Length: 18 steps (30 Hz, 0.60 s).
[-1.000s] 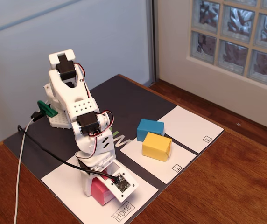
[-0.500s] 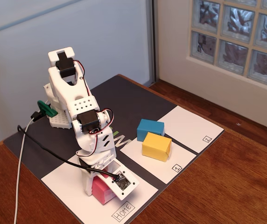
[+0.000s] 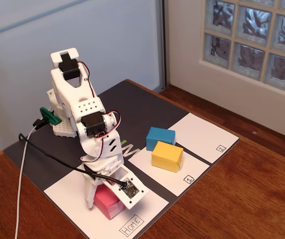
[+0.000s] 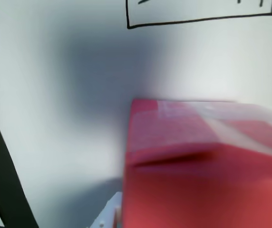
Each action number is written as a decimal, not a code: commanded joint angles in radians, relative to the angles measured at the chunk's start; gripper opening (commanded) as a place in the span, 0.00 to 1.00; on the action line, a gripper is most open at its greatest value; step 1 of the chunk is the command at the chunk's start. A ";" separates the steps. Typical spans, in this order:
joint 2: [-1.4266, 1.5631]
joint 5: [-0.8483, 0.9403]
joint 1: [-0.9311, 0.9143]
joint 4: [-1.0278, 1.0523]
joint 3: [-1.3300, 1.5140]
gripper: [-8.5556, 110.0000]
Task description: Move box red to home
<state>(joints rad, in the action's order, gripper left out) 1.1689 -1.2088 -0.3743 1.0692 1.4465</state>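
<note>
**Red box on the home sheet, under the arm**

The box red (image 3: 106,201) is a small cuboid wrapped in matte pinkish-red paper, its edges slightly soft where the wrapping folds. It sits on the home (image 3: 72,191), a large flat white paper square with a hand-lettered "Home" label boxed in black at its near corner. In the wrist view the box (image 4: 207,166) fills the lower right, blurred, with a crease across its top face; the white sheet (image 4: 55,95) lies behind it, with a black strip crossing at the left edge.

The gripper (image 3: 105,191) is white moulded plastic and reaches down over the box, one finger on the box's left side and a flat plate carrying a small circuit board on the right. Whether it clamps the box or merely straddles it, I cannot tell: the contact points are hidden in the fixed view and out of focus in the wrist view.

Three boxes are in sight, one of each colour: the red one, a yellow box (image 3: 167,156) and a blue box (image 3: 160,136). Yellow and blue touch each other, the yellow resting on a narrower white sheet numbered 1 (image 3: 175,177). A second narrow sheet numbered 2 (image 3: 202,137) lies beyond. That makes three white sheets, all on a dark mat (image 3: 137,104) over a glossy reddish-brown wooden surface (image 3: 252,194). A white cable (image 3: 20,184) and a black one trail from the arm.
</note>
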 commanded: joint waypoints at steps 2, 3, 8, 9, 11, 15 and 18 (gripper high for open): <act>0.095 -0.006 0.011 0.021 -0.006 0.36; 0.104 -0.006 0.011 0.031 -0.006 0.36; 0.166 -0.023 0.017 0.069 -0.006 0.34; 0.178 -0.025 0.020 0.074 -0.006 0.34; 0.199 -0.028 0.025 0.083 -0.006 0.33; 0.249 -0.020 0.029 0.118 -0.006 0.31; 0.295 -0.003 0.028 0.152 0.003 0.28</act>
<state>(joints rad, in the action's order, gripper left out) 1.3698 -1.2257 -0.3543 1.1996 1.4465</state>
